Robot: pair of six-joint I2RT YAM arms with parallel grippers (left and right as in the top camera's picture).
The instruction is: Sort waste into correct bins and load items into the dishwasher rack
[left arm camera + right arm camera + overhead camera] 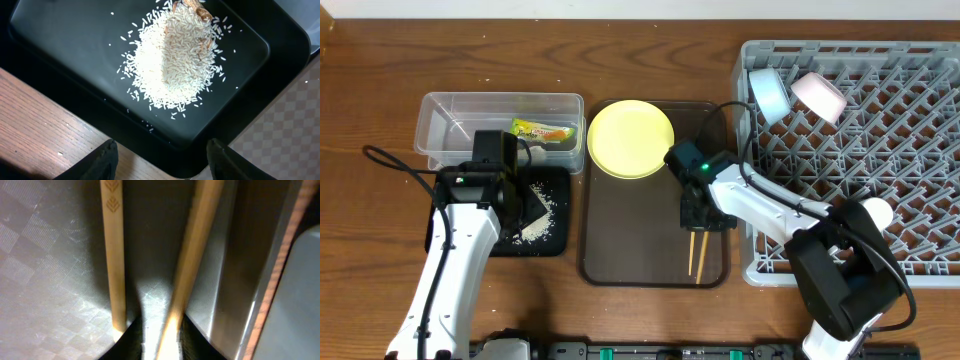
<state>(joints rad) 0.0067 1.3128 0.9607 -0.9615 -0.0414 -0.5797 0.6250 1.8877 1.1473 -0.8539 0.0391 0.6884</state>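
Observation:
The white rice crumbs (pixel 172 60) lie heaped in the black tray (pixel 65 45), also seen from overhead (pixel 558 185). My left gripper (pixel 160 155) is open and empty above that tray's corner, in the overhead view (pixel 525 205). The green-and-orange wrapper (pixel 545 131) lies in the clear tub (pixel 450 115). My right gripper (pixel 161 335) is low over the brown tray, closing on one chopstick (pixel 192 255). The other chopstick (pixel 112 255) lies just outside its left finger. The yellow plate (pixel 631 138) sits on the brown tray. The blue bowl (pixel 769 93), white bowl (pixel 818 97) and pale cup (pixel 873 212) are in the grey rack (pixel 900 150).
The brown serving tray (pixel 630 240) lies between the black tray and the rack, its patterned floor showing in the right wrist view (pixel 50 255). The rack's wall stands right beside my right arm. Cables trail from both arms over the wooden table.

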